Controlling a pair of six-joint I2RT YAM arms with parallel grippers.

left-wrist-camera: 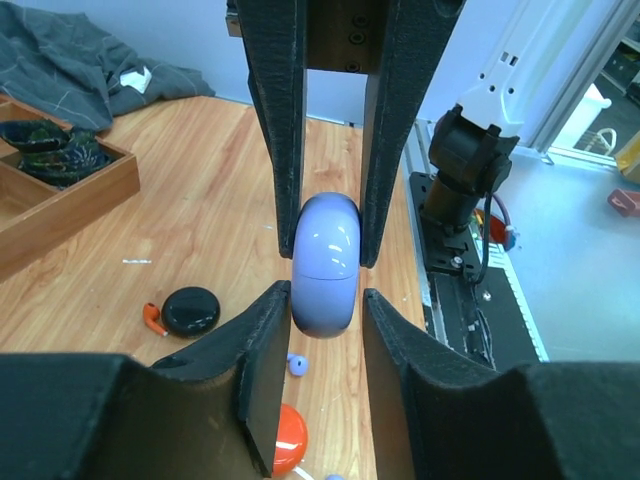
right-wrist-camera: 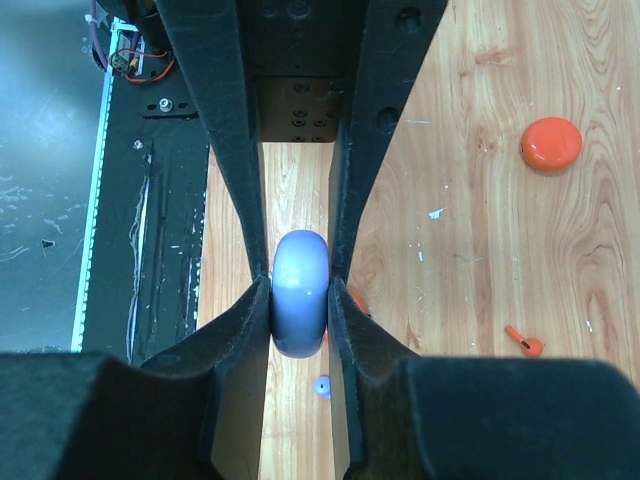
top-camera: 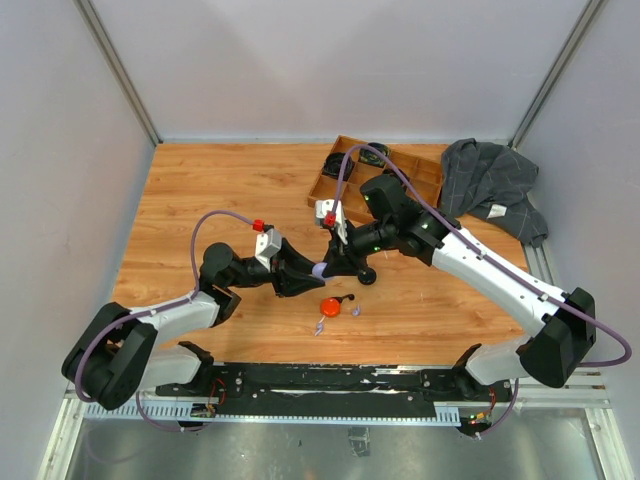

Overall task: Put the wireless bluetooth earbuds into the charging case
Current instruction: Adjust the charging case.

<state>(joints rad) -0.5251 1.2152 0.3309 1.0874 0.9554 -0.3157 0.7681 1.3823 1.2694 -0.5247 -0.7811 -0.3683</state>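
Left tool (left-wrist-camera: 325, 292) is flanking the lilac case (left-wrist-camera: 326, 250), firmness of grip unclear; right tool (right-wrist-camera: 299, 285) is clamping that case, nearly closed, above the counter (left-wrist-camera: 210, 200); a lilac earbud (left-wrist-camera: 297, 364) is lying just beneath both tools.

The tabletop (top-camera: 200, 190) is a wood-grain board. Along its far edge, right of centre, sits a partitioned wooden tray (left-wrist-camera: 70, 205). A crumpled grey cloth (top-camera: 490, 180) lies just beside the tray, in the far right corner. Near the centre lie a black round case (left-wrist-camera: 190, 310) with an orange earbud (left-wrist-camera: 152, 318) just beside it, a lilac earbud (left-wrist-camera: 297, 364), and an orange round case (top-camera: 329, 306) nearer the front edge. All four rest apart from the tray.
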